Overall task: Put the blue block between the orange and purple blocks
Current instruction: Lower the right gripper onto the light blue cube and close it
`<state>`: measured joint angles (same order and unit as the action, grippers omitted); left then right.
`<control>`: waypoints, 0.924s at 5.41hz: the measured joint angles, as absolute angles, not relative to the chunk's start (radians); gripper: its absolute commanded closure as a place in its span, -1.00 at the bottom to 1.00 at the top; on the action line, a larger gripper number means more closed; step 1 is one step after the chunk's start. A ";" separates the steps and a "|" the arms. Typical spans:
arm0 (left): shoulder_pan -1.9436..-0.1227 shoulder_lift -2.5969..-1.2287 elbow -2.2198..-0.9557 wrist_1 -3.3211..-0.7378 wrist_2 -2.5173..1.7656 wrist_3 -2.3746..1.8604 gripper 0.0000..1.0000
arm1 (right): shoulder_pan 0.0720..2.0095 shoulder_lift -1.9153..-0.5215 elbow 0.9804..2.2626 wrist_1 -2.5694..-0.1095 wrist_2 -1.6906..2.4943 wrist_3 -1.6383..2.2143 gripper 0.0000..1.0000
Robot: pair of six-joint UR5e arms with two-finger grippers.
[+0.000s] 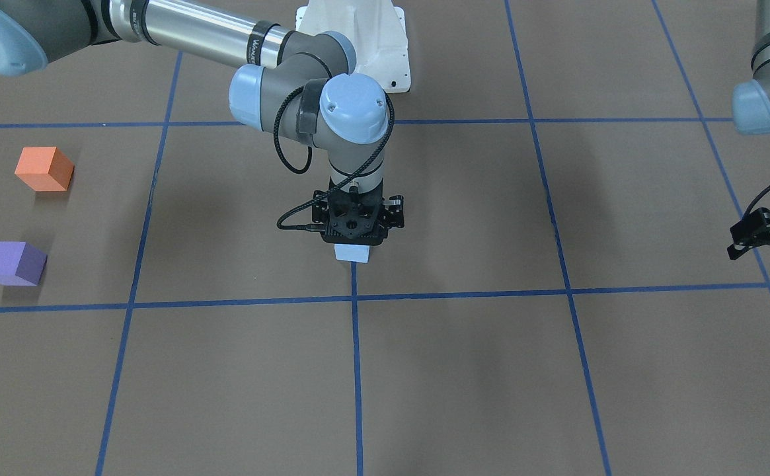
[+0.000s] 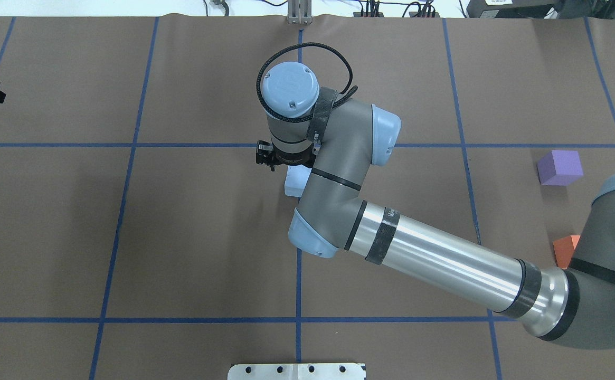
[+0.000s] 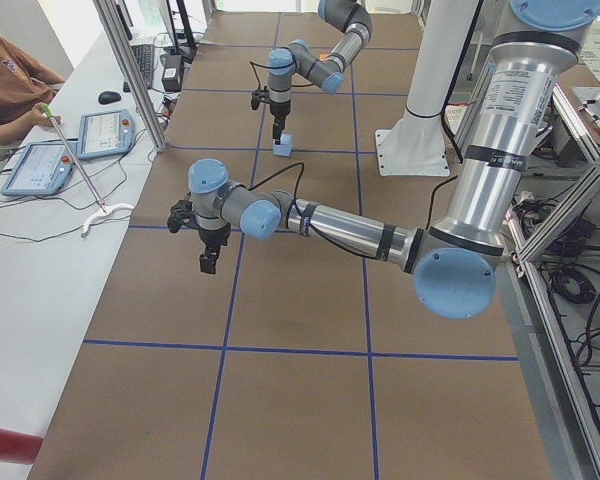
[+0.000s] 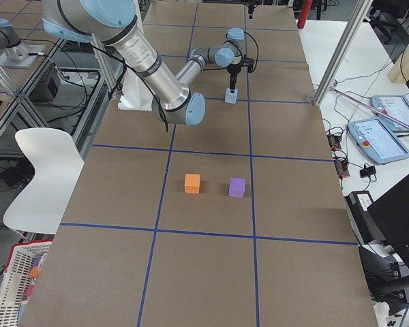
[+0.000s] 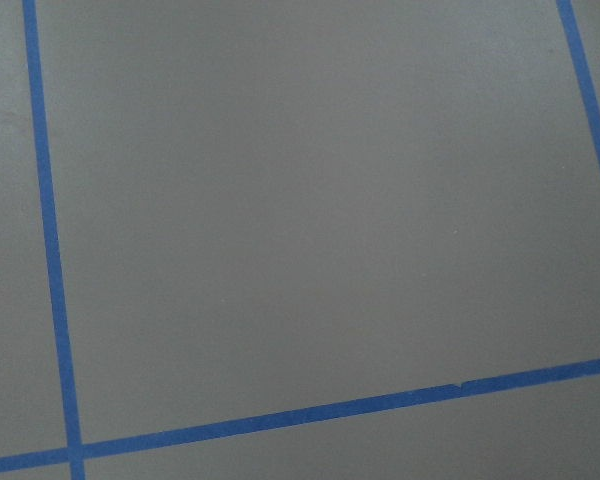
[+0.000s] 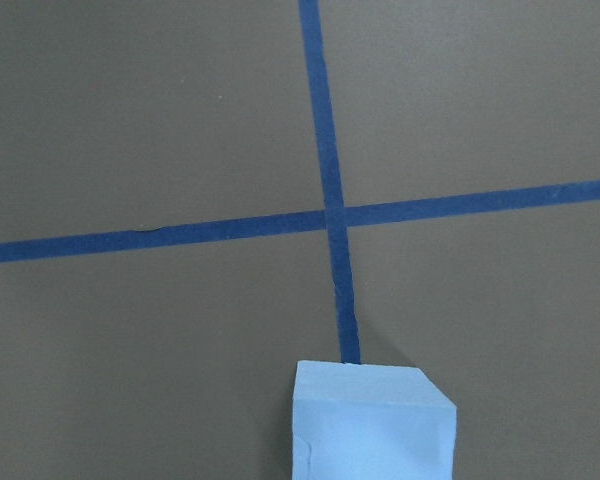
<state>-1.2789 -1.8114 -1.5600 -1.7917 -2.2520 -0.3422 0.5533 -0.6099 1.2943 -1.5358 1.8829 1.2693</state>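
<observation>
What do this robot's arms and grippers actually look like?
Both arms have grey joints with pale blue round caps, joined by shiny silver tubes with black bands. The right arm has small lettering by one band and a black braided cable looping to its black right gripper. The left gripper is black too.

Bright, even overhead light throws soft shadows on the table (image 1: 464,370); all views look sharp.

Matt blue block (image 6: 372,425), smooth matt brown table covering (image 1: 457,370)
</observation>
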 measured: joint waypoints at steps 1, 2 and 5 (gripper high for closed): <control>-1.278 -1.810 -1.560 -1.792 -2.252 -0.342 -1.00 | 0.550 -0.614 1.283 -1.531 1.878 1.265 -1.00; -1.278 -1.809 -1.560 -1.792 -2.252 -0.342 -1.00 | 0.547 -0.615 1.273 -1.529 1.877 1.263 -1.00; -1.275 -1.809 -1.560 -1.794 -2.252 -0.342 -1.00 | 0.543 -0.621 1.247 -1.523 1.877 1.266 -0.91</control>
<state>-1.2750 -1.8086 -1.5601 -1.7937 -2.2519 -0.3421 0.5432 -0.6213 1.2467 -1.5232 1.8770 1.2662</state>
